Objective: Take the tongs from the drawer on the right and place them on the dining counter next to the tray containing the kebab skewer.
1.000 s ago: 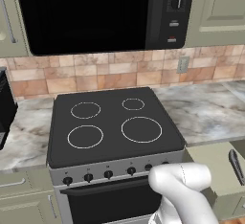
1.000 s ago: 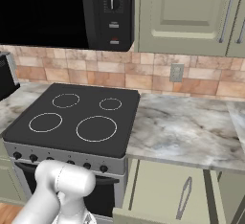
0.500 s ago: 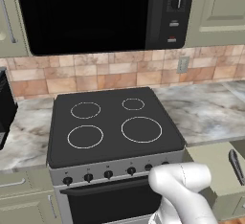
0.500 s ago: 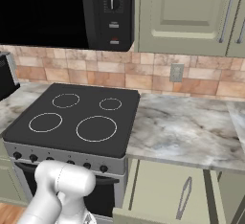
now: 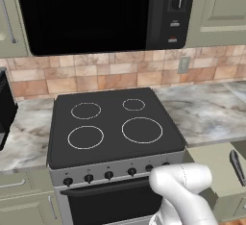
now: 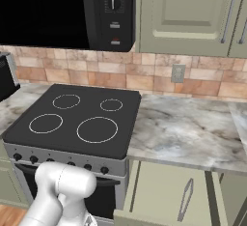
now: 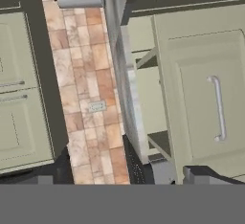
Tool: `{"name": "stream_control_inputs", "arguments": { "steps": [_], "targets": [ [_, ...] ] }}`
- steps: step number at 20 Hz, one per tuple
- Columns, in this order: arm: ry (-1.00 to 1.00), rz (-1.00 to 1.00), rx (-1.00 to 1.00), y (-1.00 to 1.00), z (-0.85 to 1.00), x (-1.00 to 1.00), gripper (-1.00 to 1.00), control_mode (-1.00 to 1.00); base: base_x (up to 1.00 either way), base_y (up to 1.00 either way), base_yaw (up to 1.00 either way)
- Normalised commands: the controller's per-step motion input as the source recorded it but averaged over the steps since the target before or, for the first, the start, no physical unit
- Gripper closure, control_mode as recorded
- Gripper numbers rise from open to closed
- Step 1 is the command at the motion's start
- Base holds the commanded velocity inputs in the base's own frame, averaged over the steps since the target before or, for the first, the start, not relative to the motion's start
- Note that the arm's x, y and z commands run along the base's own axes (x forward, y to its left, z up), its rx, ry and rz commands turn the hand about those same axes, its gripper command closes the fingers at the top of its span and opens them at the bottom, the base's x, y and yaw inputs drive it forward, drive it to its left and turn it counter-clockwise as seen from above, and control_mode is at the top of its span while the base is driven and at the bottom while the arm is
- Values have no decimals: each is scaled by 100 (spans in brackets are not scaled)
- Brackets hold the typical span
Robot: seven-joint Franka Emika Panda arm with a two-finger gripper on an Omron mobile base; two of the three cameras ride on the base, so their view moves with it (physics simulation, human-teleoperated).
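One pair of tongs [image 6: 185,199] lying lengthwise in the open drawer [image 6: 159,196] right of the stove [image 5: 113,125], looking slim, stiff, light, probably slippery; best pinched across both arms mid-length. Gripper [image 7: 167,173] spread wide, holding nothing.

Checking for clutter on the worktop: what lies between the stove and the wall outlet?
In the right base view, bare marbled worktop and tile backsplash lie between the stove and the wall outlet.
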Motion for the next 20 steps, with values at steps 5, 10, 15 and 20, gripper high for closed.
{"name": "stream_control_inputs", "arguments": {
  "steps": [5,10,15,20],
  "targets": [
    [0,0,-6,18,62,-2,-100,-100,0,0,0],
    [2,0,-8,21,58,0,-100,-100,0,0,0],
    [1,0,-9,30,44,0,-100,-100,0,0,0],
    [0,0,-12,50,31,0,-100,-100,0,0,0]
  ]
}}
